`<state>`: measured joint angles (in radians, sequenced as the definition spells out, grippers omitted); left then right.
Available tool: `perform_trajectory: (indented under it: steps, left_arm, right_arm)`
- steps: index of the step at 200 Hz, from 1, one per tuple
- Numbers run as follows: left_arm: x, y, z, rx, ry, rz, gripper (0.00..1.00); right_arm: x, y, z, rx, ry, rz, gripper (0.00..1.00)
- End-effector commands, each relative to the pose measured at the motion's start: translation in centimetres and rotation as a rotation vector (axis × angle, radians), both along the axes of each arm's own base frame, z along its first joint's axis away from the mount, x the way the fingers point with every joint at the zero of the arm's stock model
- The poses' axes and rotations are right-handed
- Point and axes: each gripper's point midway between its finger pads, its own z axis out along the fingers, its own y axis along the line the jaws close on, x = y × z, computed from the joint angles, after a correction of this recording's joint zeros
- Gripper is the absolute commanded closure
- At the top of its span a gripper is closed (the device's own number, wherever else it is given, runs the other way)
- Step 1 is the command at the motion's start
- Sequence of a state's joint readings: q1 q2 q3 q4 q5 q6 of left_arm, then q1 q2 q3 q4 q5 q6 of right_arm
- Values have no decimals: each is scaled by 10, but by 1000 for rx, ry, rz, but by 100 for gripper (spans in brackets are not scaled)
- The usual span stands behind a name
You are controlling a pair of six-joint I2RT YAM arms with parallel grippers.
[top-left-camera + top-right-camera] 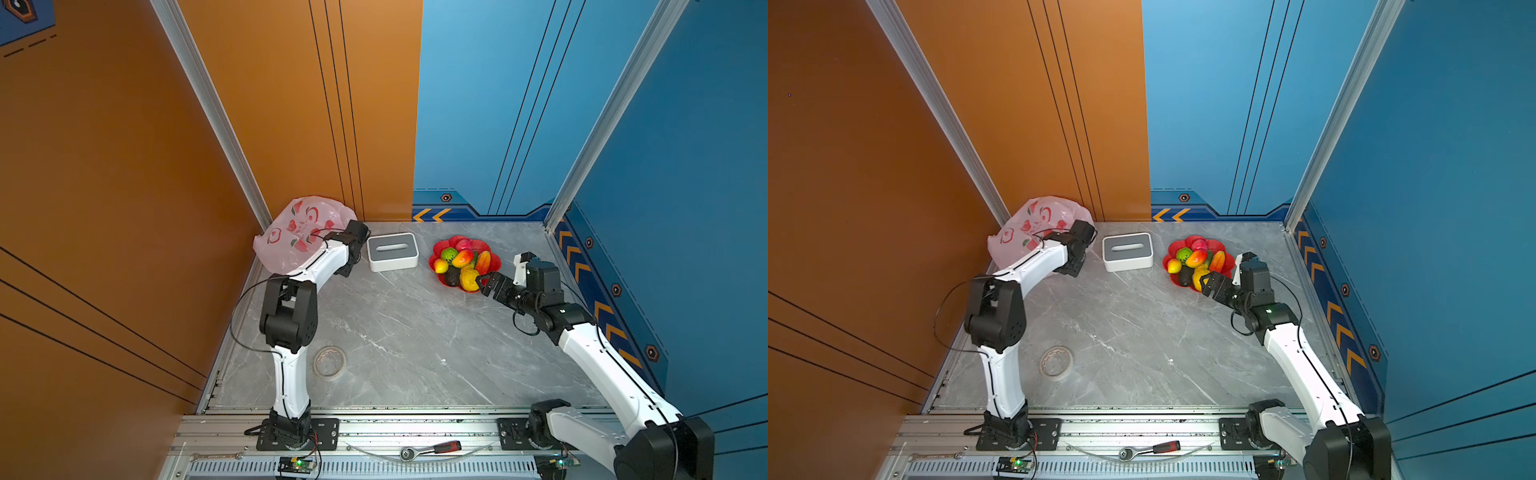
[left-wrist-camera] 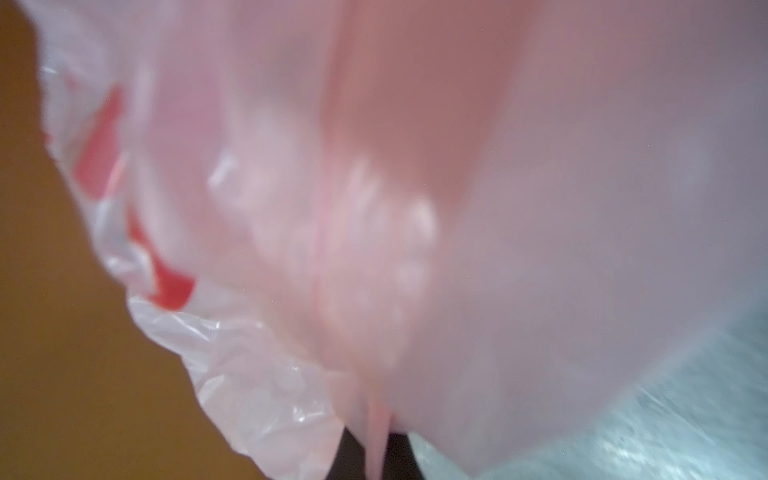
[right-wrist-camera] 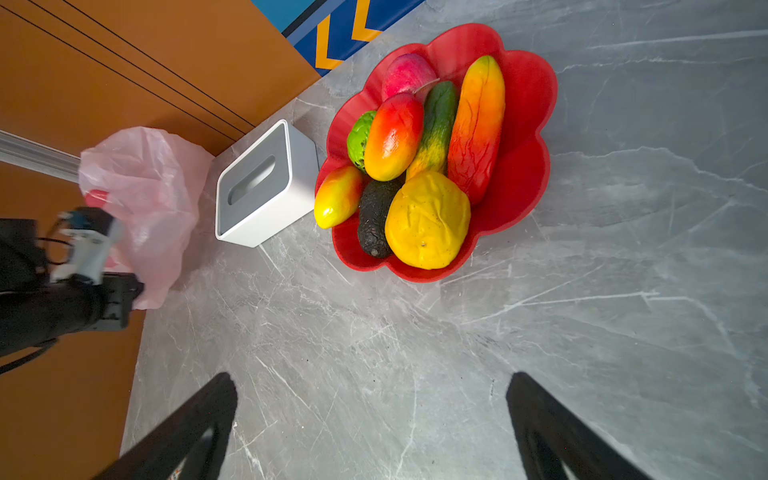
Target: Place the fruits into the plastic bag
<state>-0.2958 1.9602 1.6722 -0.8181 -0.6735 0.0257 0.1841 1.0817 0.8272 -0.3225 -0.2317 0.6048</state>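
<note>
Near edge of the desk (image 1: 415, 332), left side: flat roll of tape (image 1: 329, 362), idle. Further in, right fingers (image 3: 216, 399) spread wide, empty, aimed at the near rim of the red scalloped dish (image 3: 528, 104). Fruits (image 3: 395, 137) all piled in it, far right: glossy, waxy. Lumpy yellow fruit (image 3: 428, 220) nearest, dark pebbled avocado (image 3: 374, 216) beside it. White box (image 1: 392, 251) mid-back. Far left corner: plastic bag (image 1: 299, 232), thin crinkled pink film, left fingers (image 2: 349, 463) pinching a fold. Judged step: bag gripped, first pick pending. Next: lift the bag and swing it right, right fingers still off the fruit; slick skin may slip.
</note>
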Motion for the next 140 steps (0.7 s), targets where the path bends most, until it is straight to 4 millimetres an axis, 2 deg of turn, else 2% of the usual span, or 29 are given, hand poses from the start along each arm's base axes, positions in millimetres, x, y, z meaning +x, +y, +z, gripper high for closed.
perform_trajectory:
  steps: [1,27,52,65,98,119,140]
  left_arm:
    - [-26,-21,90,-23,-166,-62,100]
    - [-57,-53,163,-34,-283,-174,100]
    - [-82,-86,209,-98,-354,-278,100]
    - [-94,-102,231,-134,-400,-326,100]
    - [-128,-163,286,-306,-496,-525,100]
    - [-154,-207,316,-454,-529,-668,100]
    - [-181,-241,341,-623,-545,-772,100]
  right_arm:
    - [-3,2,4,4,-19,-11,0]
    - [-7,7,8,9,-34,-2,0]
    - [-12,7,14,8,-47,-4,0]
    - [-16,5,17,6,-54,-6,0]
    - [-25,-7,24,-25,-82,-44,0]
    - [-31,-22,32,-39,-111,-98,0]
    - [-37,-41,44,-50,-150,-167,0]
